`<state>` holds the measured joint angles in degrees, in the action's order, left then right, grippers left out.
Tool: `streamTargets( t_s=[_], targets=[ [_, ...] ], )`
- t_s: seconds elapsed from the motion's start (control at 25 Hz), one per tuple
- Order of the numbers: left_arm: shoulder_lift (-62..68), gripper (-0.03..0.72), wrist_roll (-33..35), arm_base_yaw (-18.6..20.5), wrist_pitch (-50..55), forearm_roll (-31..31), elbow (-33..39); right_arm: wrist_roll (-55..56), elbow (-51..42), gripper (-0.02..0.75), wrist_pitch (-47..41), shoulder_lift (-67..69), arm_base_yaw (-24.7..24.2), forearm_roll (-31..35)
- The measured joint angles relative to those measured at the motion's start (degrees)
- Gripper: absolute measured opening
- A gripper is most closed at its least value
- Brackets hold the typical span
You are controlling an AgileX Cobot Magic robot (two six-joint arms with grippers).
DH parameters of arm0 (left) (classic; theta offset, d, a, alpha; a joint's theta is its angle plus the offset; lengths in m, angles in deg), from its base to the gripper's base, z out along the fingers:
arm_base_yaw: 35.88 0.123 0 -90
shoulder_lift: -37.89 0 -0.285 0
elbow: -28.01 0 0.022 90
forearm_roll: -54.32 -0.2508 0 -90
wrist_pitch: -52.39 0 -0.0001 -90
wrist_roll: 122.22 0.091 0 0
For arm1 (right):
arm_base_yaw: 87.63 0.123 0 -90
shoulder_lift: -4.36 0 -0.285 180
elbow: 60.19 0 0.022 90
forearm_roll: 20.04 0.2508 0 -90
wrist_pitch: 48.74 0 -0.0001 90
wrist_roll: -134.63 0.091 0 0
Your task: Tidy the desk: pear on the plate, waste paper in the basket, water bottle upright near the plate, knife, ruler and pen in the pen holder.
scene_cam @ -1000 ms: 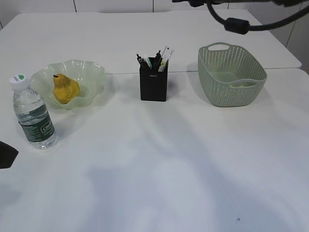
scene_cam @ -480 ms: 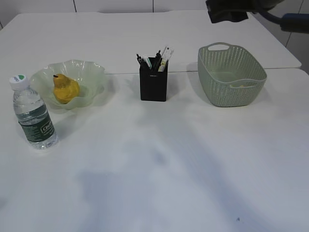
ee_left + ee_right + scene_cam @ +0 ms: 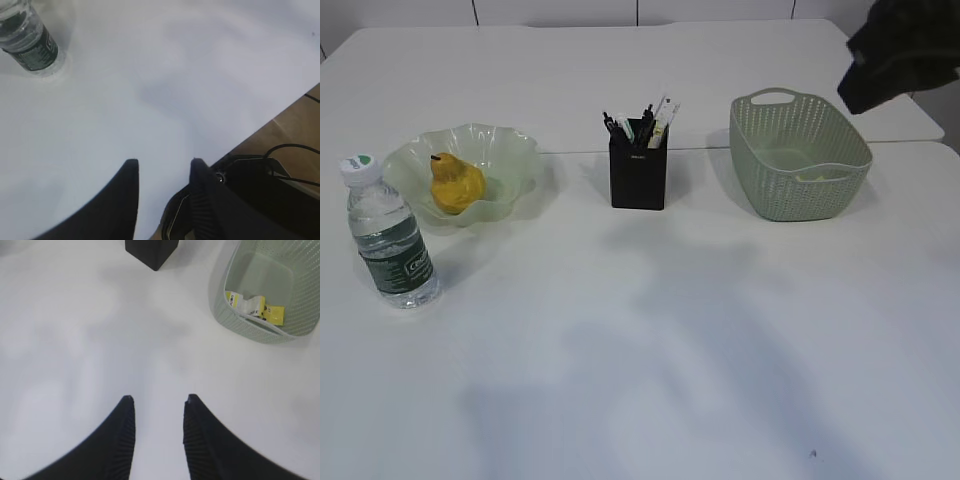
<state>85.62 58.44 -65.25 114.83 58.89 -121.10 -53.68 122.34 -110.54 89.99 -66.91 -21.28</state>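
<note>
My left hand (image 3: 162,167) and right hand (image 3: 156,402) are both empty, fingers a little apart, above the surface (image 3: 670,330). The pear (image 3: 455,184) lies on the plate (image 3: 510,150), the bottle (image 3: 390,240) stands upright near it, and the paper (image 3: 252,307) is in the basket (image 3: 800,195).

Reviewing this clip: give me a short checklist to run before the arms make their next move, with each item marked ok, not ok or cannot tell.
1. Pear on the plate: ok.
2. Bottle upright beside the plate: ok, cap on top.
3. Waste paper in the basket: ok; the right wrist view shows a yellow and white scrap inside.
4. Knife, ruler and pen in the holder: cannot tell; several items stand in it, too small to name each.
5. Left gripper empty: ok, fingers apart, nothing between them.
6. Right gripper empty: ok, fingers apart above bare table.
</note>
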Motion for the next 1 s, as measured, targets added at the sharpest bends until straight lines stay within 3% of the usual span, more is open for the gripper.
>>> streamTargets(
  t_s=[0.32,0.56,0.84,1.0],
  targets=[
    [-9.3,0.239,-0.3,0.0,8.3,1.6,0.0,0.1,0.0,0.278,-9.0,-9.7,0.0,0.0],
    [-15.2,0.239,-0.7,0.0,9.9,3.2,0.0,0.6,-0.8,0.278,-10.1,-17.9,0.0,-0.1],
    [-20.7,0.239,-1.0,0.0,10.0,5.5,0.0,2.2,-10.0,0.278,-10.2,-27.3,0.0,-0.2],
    [-22.3,0.239,-1.1,0.0,10.0,6.0,0.0,2.8,-21.4,0.278,-10.3,-36.6,0.0,-0.2]
  ],
)
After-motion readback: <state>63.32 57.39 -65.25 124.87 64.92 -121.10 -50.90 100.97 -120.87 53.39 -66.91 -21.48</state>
